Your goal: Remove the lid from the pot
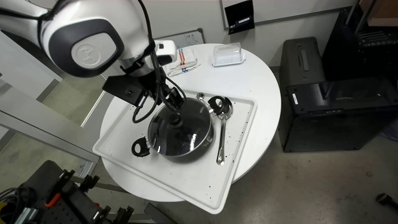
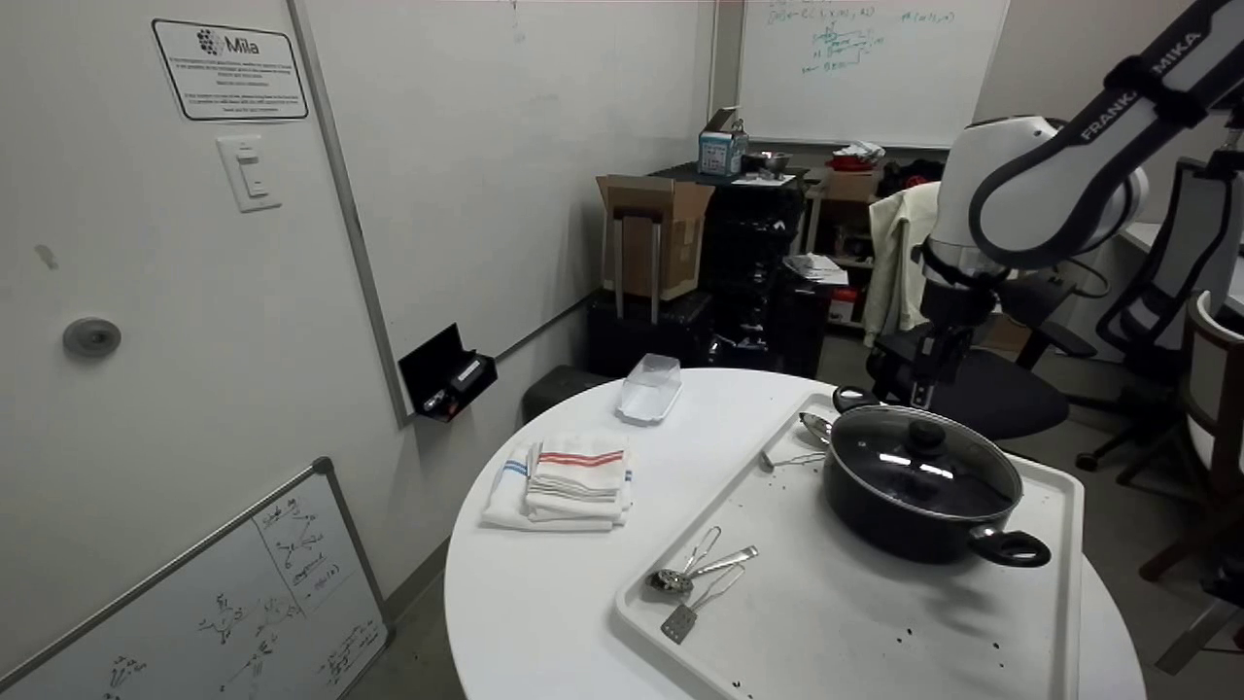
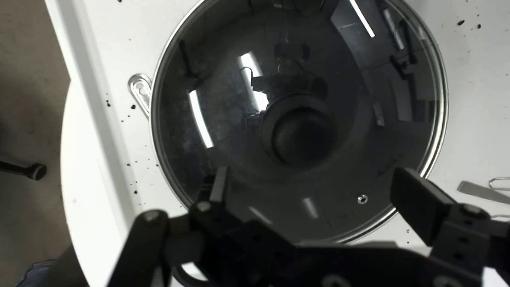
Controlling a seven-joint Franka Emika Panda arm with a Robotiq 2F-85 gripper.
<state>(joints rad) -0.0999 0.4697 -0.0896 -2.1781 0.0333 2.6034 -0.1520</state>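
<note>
Round white table (image 2: 544,603) beneath tray (image 2: 826,612), towels (image 2: 578,486), clear-topped box (image 2: 650,391)

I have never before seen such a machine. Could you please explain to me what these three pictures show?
The machine is a robot arm ending in a two-fingered gripper. Two pictures come from cameras outside the machine; the third, from a camera on its wrist, looks past the gripper. The round white table carries a tray, where metal kitchen tools lie and a black pot stands, covered by its glass lid. Also on the table are folded cloths and a white dish with a clear cover. Nothing is held: the gripper is open near the lid, probably to lift it off.
</note>
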